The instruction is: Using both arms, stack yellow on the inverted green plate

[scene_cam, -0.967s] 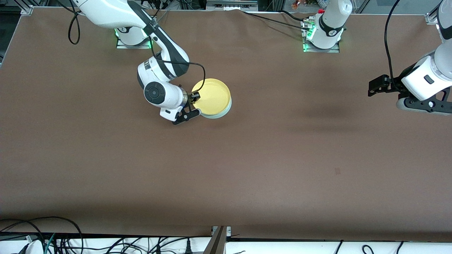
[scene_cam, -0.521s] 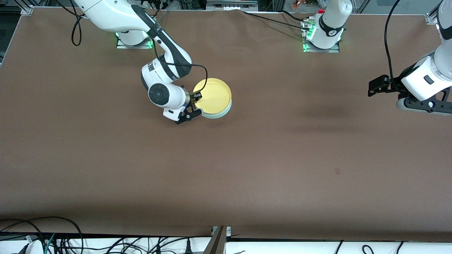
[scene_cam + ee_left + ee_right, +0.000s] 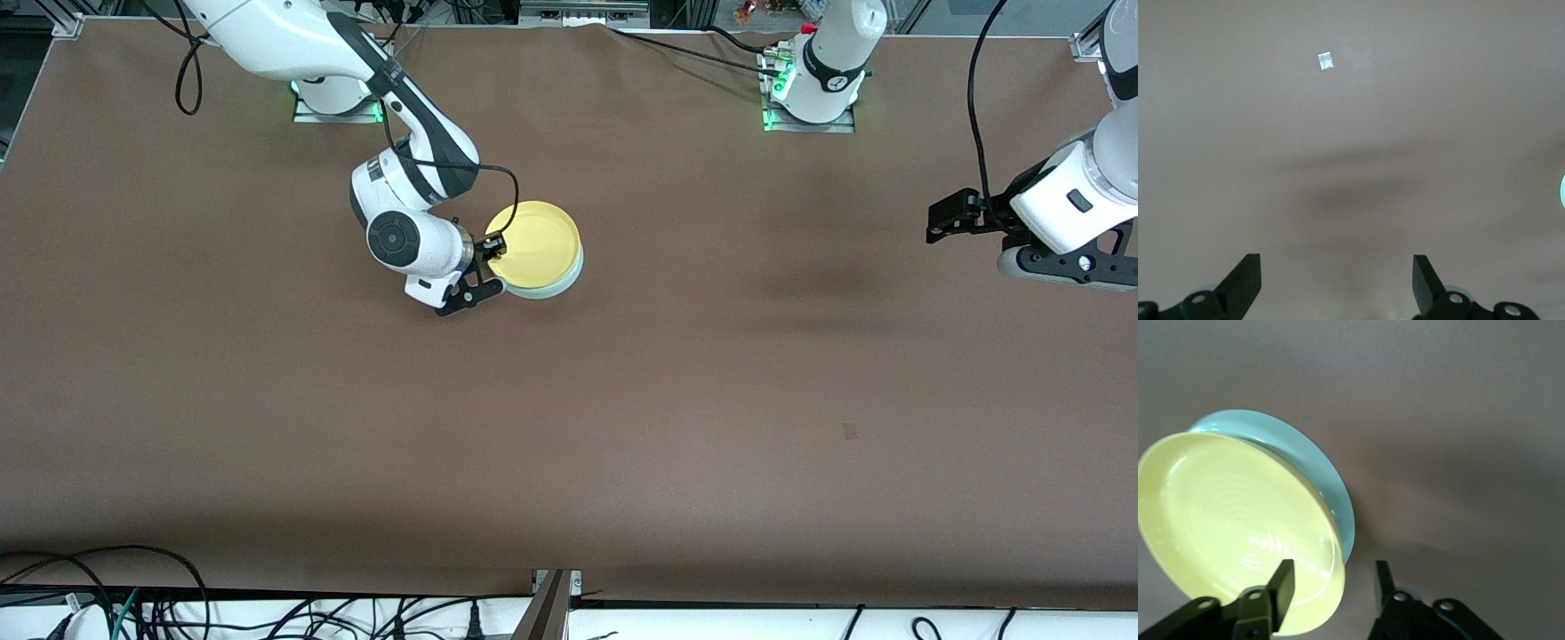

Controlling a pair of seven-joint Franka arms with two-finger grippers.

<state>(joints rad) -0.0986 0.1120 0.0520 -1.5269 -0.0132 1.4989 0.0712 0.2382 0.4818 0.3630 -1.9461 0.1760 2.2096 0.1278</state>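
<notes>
The yellow plate (image 3: 533,244) lies right way up on the inverted green plate (image 3: 572,276), whose pale rim shows under it on the side toward the left arm's end. In the right wrist view the yellow plate (image 3: 1231,527) covers most of the green plate (image 3: 1318,463). My right gripper (image 3: 493,265) is open at the yellow plate's rim on the side toward the right arm's end. One of its fingers (image 3: 1281,583) is over the plate's inside, and the other stands outside the rim. My left gripper (image 3: 1080,267) is open and empty above bare table at the left arm's end.
The brown table top (image 3: 569,427) is bare around the stack. A small pale tag (image 3: 1325,61) lies on the table in the left wrist view. The arm bases (image 3: 809,98) stand along the table's edge farthest from the front camera. Cables lie past the near edge.
My right wrist has shifted slightly beside the stack, toward it and back a little. The plates and the left arm have not moved.
</notes>
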